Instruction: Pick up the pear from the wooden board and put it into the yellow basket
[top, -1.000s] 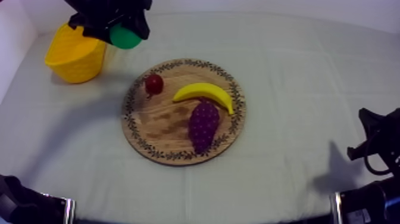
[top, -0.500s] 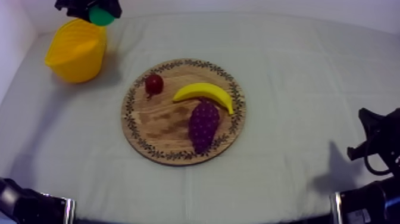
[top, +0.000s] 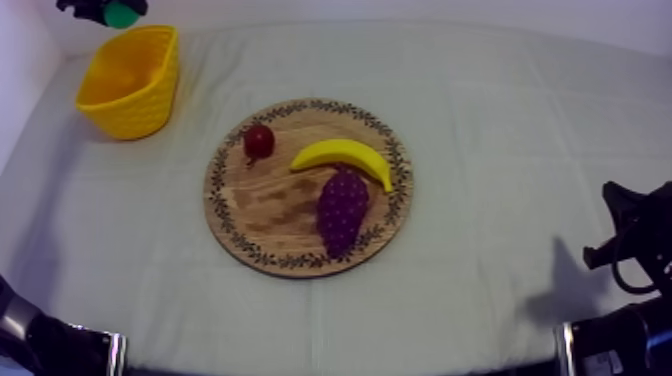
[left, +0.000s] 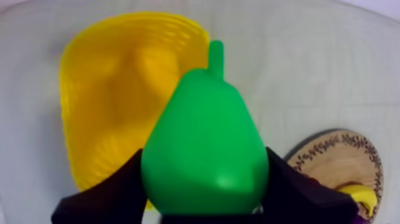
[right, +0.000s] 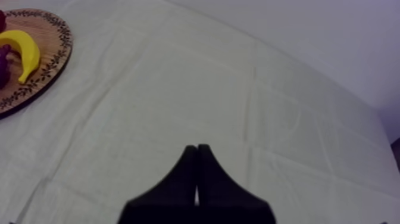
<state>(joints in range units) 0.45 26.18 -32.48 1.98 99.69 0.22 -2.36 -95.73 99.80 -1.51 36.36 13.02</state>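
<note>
The pick-up is done and the drop is what remains. The left hand (top: 103, 9) sits at the upper left edge of the top view, its two black fingers (left: 116, 193) closed round the broad base of the green pear (left: 205, 140), stem pointing away from the wrist camera. The pear is off the wooden board (top: 262, 208) and held in the air, clear of the counter (top: 500, 120).

The yellow basket (top: 128, 108) stands at the upper left of the top view, just below the hand in the frame and well apart from the board. From the left wrist camera its open mouth lies under and beyond the pear. Whether the fruit hangs squarely over the opening or a little past its far rim, I cannot tell.

On the board, in the middle of the top view, lie the banana (top: 345, 155), the bunch of grapes (top: 341, 208) and the small red fruit (top: 259, 140).

The right hand (right: 196, 179) rests over bare cloth, fingers together in a narrow wedge, holding nothing.

Left to do, as I judge it: line the pear up over the basket's mouth, lower it, and release it inside.
</note>
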